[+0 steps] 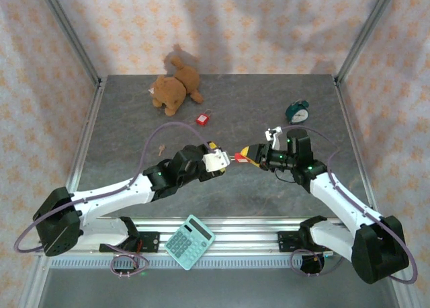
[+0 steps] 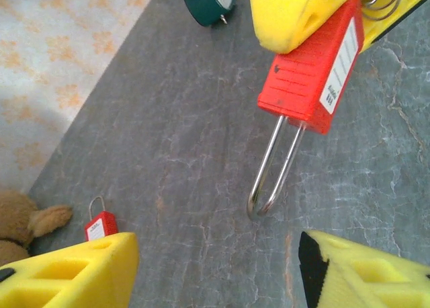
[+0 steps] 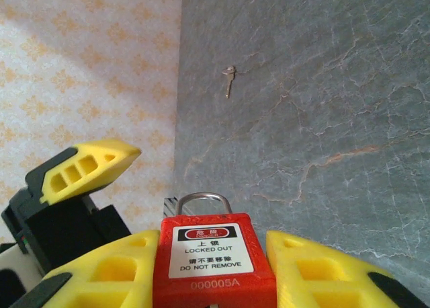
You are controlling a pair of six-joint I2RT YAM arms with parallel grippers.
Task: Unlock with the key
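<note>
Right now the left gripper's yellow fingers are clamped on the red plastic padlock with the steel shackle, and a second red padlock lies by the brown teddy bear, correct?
Wrong arm: the right gripper is clamped on the red plastic padlock, as the right wrist view shows; the left gripper is open. The second red padlock does lie by the brown teddy bear.

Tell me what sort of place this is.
Probably a robot test cell: patterned backdrop on metal posts around a grey table, with unrelated props: teddy bear, alarm clock, calculator.

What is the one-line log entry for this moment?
right end effector holds red padlock | left end effector open, facing shackle | key on table
</note>
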